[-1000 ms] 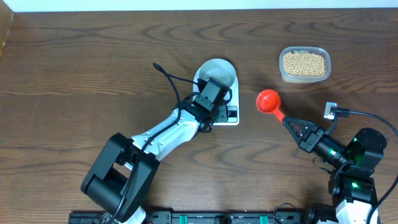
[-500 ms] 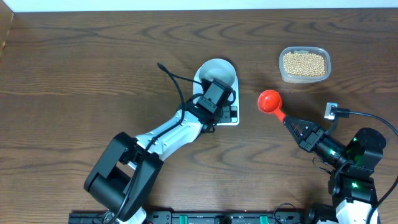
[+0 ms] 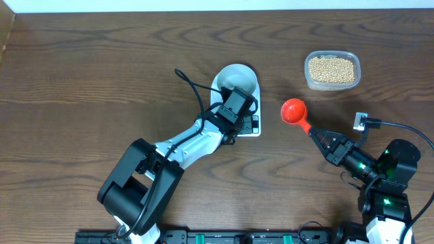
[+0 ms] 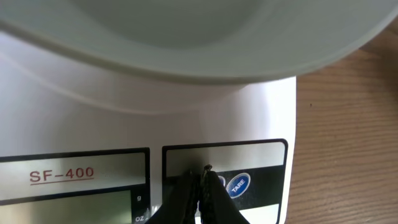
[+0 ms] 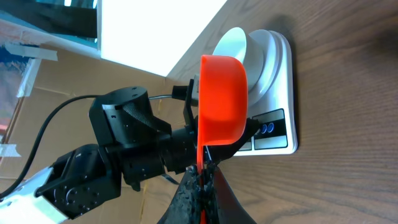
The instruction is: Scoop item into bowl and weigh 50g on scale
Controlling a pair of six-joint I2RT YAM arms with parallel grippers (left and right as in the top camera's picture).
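The white scale [image 3: 252, 126] sits mid-table with the pale bowl [image 3: 239, 78] on it. In the left wrist view the bowl's rim [image 4: 205, 59] is above the scale's panel [image 4: 249, 155]. My left gripper [image 4: 200, 177] is shut and empty, its tips down on the button panel beside the TARE button [image 4: 238, 184]. My right gripper [image 3: 320, 137] is shut on the handle of a red scoop [image 3: 293, 110], held above the table right of the scale. The scoop [image 5: 221, 106] looks empty. The beans [image 3: 331, 68] fill a clear tub [image 3: 308, 80] at the back right.
A small white camera with a cable [image 3: 361, 121] is mounted on the right arm. The left arm [image 3: 183, 146] stretches from the front edge to the scale.
The left arm's base link has shifted slightly right. The left gripper stays on the scale's panel. The right arm and scoop have barely moved.
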